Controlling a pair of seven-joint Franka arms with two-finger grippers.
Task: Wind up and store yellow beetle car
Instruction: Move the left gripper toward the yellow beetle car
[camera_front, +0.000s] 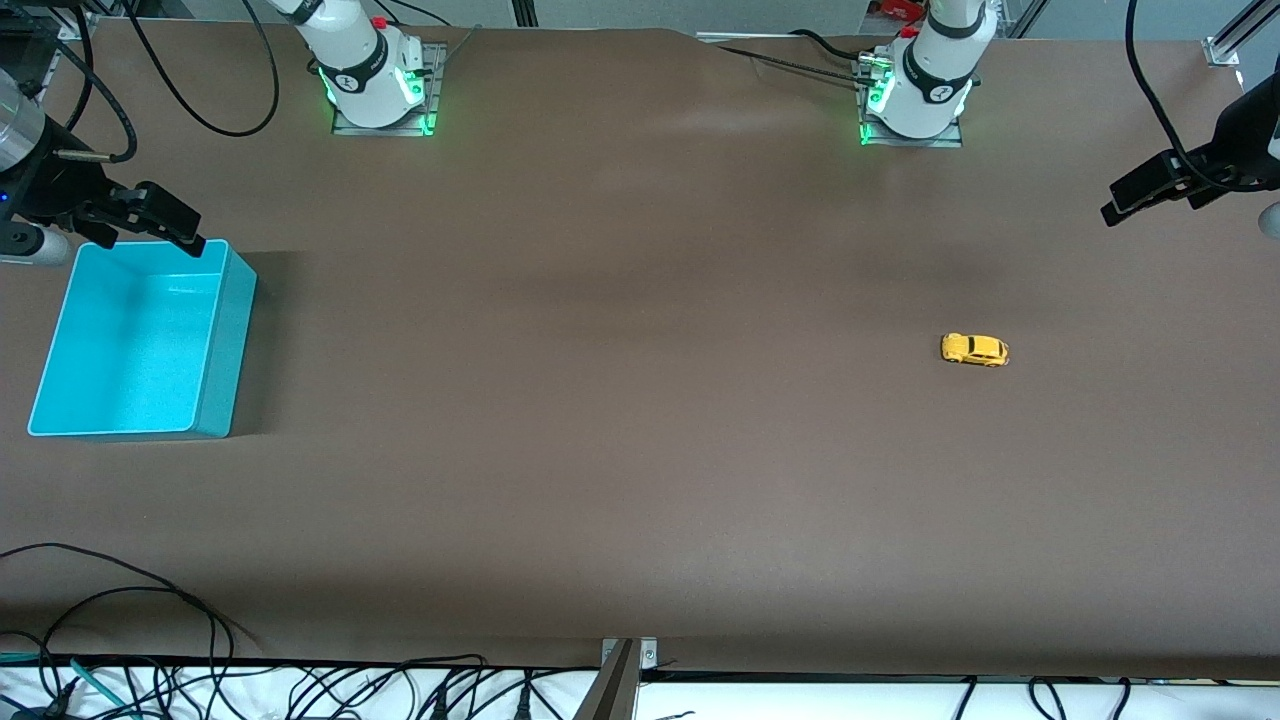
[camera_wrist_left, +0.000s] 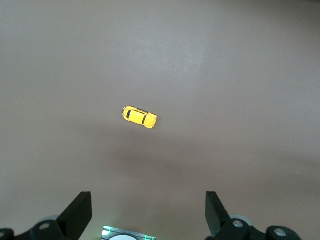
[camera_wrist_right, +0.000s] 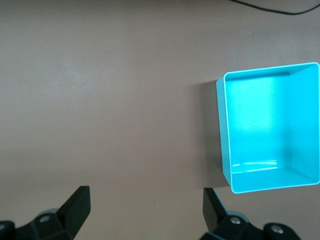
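The yellow beetle car sits on the brown table, well apart from the turquoise bin. Left gripper hangs near the car, right gripper over the bin's edge, both with jaws spread.

You have the yellow beetle car upright on its black wheels on the brown tabletop, toward the left arm's end, lying sideways to the front camera, untouched.
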